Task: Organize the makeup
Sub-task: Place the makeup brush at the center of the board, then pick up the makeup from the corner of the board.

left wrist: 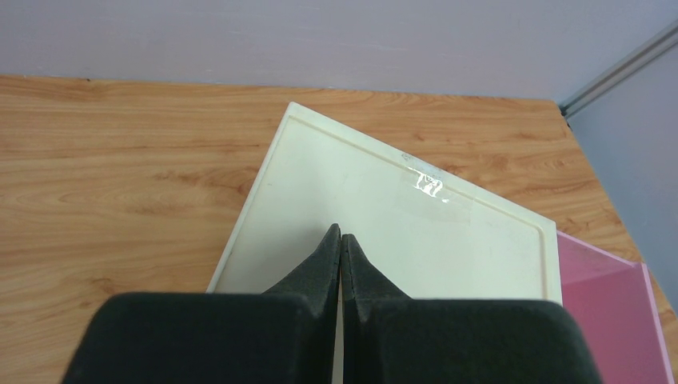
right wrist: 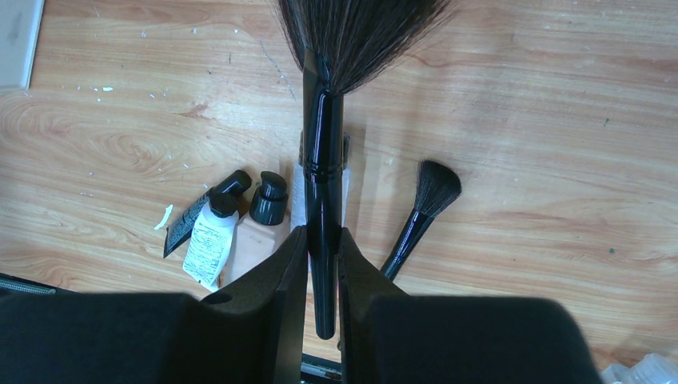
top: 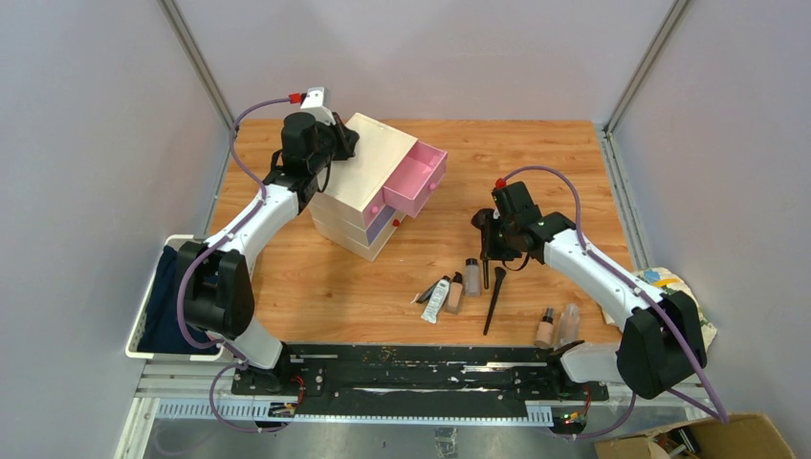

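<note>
Right gripper [right wrist: 322, 236] clamps slim black-handled brush [right wrist: 324, 144], prob. lifted off wooden table [top: 555, 172]; left gripper [left wrist: 341, 240], closed empty, over cream box [left wrist: 384, 200]. Next: carry brush into open pink drawer [top: 416, 177], release gently.

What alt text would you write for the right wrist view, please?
The right end effector grips a black-handled brush by its handle, bristles pointing away, above the wooden table. On it lie a second brush, a white squeeze tube and a black-capped beige bottle.
</note>
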### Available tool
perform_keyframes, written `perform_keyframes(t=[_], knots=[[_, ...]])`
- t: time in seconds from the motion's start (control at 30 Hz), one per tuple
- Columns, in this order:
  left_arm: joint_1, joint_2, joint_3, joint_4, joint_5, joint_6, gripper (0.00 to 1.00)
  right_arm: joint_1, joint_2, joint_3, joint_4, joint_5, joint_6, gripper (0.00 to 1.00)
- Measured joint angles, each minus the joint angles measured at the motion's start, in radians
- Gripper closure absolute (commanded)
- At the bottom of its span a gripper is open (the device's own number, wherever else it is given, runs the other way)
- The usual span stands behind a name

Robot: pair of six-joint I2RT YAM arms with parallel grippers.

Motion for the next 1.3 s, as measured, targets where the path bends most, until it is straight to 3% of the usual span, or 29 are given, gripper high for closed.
perform_keyframes(t=[0.47,0.67,0.77,1.07,1.3], knots=[[0.0,0.0,0.0,0.0,0.0,0.0,1.0,0.0,0.036,0.0,0.0,0.019,-0.003,0.98],[0.0,0.0,0.0,0.0,0.0,0.0,1.0,0.0,0.078,0.003,-0.003,0.041,-0.007,0.51],[0.0,0.0,0.0,0.0,0.0,0.0,1.0,0.0,0.102,0.007,-0.005,0.045,-0.008,0.41],[0.0,0.0,0.0,-0.001,0.005,0.0,1.0,0.0,0.072,0.066,-0.1,0.173,0.005,0.49],[0.004,-0.012,-0.006,-0.012,0.035,-0.008,1.0,0.0,-0.069,0.057,-0.312,0.371,0.096,0.52]])
